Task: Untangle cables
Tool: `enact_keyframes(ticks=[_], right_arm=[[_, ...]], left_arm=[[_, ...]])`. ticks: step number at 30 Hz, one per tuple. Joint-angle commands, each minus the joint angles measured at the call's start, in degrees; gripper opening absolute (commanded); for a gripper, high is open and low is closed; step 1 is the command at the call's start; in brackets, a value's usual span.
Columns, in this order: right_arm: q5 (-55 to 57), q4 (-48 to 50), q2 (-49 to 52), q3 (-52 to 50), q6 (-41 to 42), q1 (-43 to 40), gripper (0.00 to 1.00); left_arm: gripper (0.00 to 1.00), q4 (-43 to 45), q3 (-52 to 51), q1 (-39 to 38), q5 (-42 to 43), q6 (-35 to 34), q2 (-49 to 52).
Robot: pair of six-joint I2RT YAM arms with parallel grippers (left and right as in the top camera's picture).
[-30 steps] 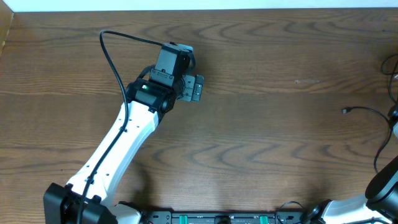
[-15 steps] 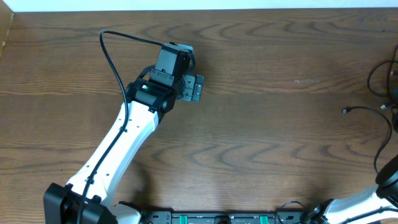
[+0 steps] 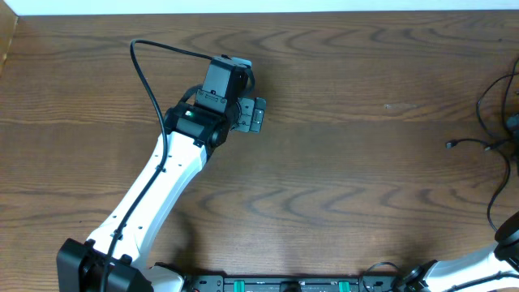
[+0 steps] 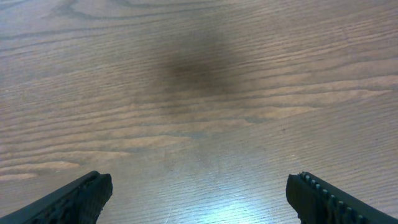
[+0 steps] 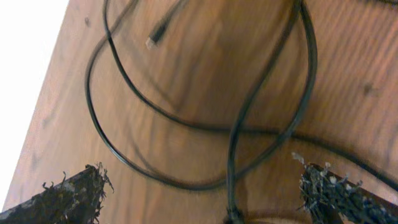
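The right gripper [image 5: 205, 196] hangs over the cables [image 5: 249, 118] with its fingers [image 5: 71, 196] spread wide apart, gripping nothing. One black strand runs down into the gap between them, and whether it touches either finger cannot be told. Out from there, the thin black cords lie in loose loops crossing one another on the bench [image 5: 205, 56]. A small plug end [image 5: 153, 41] lies free near the top of the loops, close to the bench's edge. From overhead, the cables sit at the far right edge of the bench, partly cut off by the frame, with the plug end pointing toward the middle. The left gripper [image 3: 253, 114] is well apart from them, over the wood left of centre, its own fingers likewise parted and holding nothing.
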Motion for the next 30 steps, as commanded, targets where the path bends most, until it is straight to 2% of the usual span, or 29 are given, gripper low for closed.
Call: enact_keyframes(ticks=[1,5,8,10,12,16,21,25,30], right_arm=[[-1.70,-1.88,-4.13,0.59,-3.85,0.24,0.99],[0.90,-5.18,-9.46,0.59,-5.07,0.28,0.99],[8.11,-10.27,-14.60,0.59,-7.28,0.35,0.99],[14.27,-15.91,-18.73,0.59,-9.38,0.50,0.99],[15.65,-21.14,-21.55,0.59,-10.75,0.61,0.99],[13.53,-29.68,-25.83,0.59,-16.00,1.88,0.99],[3.02,-35.32,-28.92,0.59,-28.92,7.45,0.85],[-2.16,-38.27,-29.18,0.55,-34.18,14.16,0.89],[-2.14,-41.99,-29.16,0.42,-34.95,23.61,0.94]], left_arm=[[0.95,-0.11,0.63,0.15,-0.52,0.76,-0.46],[0.95,-0.11,0.63,0.15,-0.52,0.76,-0.46],[0.95,-0.11,0.63,0.15,-0.52,0.76,-0.46],[0.95,-0.11,0.63,0.15,-0.52,0.76,-0.46],[0.95,-0.11,0.63,0.15,-0.52,0.76,-0.46],[0.95,-0.11,0.63,0.15,-0.55,0.76,-0.46],[0.95,-0.11,0.63,0.15,-0.52,0.76,-0.46],[0.95,-0.11,0.63,0.15,-0.52,0.76,-0.46],[0.95,-0.13,0.63,0.15,-0.52,0.76,-0.46]])
